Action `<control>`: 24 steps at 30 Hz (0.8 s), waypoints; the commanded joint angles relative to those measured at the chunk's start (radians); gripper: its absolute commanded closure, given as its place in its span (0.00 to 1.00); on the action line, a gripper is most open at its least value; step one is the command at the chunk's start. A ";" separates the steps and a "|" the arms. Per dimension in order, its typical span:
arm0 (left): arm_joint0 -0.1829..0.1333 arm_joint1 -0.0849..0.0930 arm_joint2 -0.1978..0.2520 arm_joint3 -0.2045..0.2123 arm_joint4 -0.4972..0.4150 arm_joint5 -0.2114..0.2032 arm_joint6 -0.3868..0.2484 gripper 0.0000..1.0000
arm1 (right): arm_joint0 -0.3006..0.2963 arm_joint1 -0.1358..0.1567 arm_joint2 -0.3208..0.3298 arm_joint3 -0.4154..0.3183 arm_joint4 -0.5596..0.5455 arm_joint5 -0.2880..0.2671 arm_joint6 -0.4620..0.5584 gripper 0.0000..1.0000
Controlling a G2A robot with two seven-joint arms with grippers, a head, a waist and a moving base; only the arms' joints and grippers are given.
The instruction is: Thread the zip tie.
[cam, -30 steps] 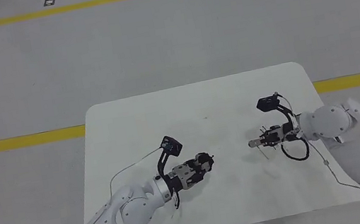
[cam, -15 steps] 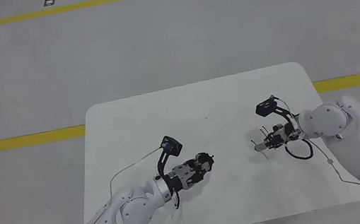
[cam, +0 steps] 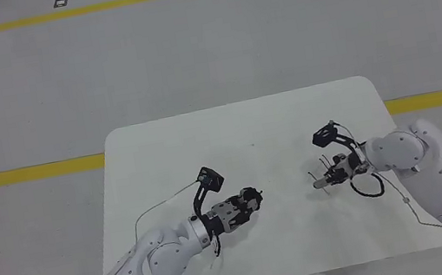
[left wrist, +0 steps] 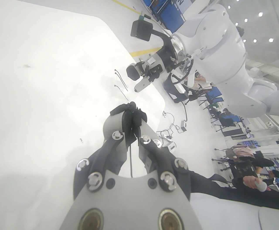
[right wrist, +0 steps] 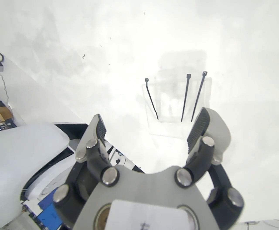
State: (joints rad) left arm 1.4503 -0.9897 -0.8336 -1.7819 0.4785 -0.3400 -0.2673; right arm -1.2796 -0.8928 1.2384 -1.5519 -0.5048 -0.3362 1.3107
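Left gripper (left wrist: 131,112) is clenching a tie (left wrist: 131,152), likely presenting it; right gripper (right wrist: 150,115), jaws spread, is hovering over spare ties (right wrist: 185,98)

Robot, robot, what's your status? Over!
Left pincer shut on zip tie. Right pincer open, by three loose ties. Nothing seen blocking.

1. 3 loose zip ties (right wrist: 185,98) are counted.
2. 1 held zip tie (left wrist: 131,156) is possibly made out, thin and faint.
3. 1 clear sheet (right wrist: 167,129) is counted.
4. 2 grippers are counted: left gripper (left wrist: 131,111), right gripper (right wrist: 150,114).
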 commanded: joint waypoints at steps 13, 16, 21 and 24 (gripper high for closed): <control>0.000 0.000 0.000 0.000 0.000 0.000 0.000 1.00 | 0.074 0.011 -0.111 0.017 -0.055 -0.004 0.023 0.00; 0.000 0.000 0.000 0.000 0.000 0.000 0.000 1.00 | 0.074 0.011 -0.111 0.017 -0.055 -0.004 0.023 0.00; 0.000 0.000 0.000 0.000 0.000 0.000 0.000 1.00 | 0.058 0.012 -0.112 0.016 -0.061 -0.004 -0.040 0.00; 0.000 0.000 0.000 0.000 0.000 0.000 0.000 1.00 | 0.048 0.016 -0.111 0.006 -0.066 -0.004 -0.067 0.00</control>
State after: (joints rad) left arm 1.4503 -0.9897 -0.8336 -1.7819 0.4785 -0.3400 -0.2673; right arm -1.2293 -0.8775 1.1274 -1.5431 -0.5703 -0.3400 1.2484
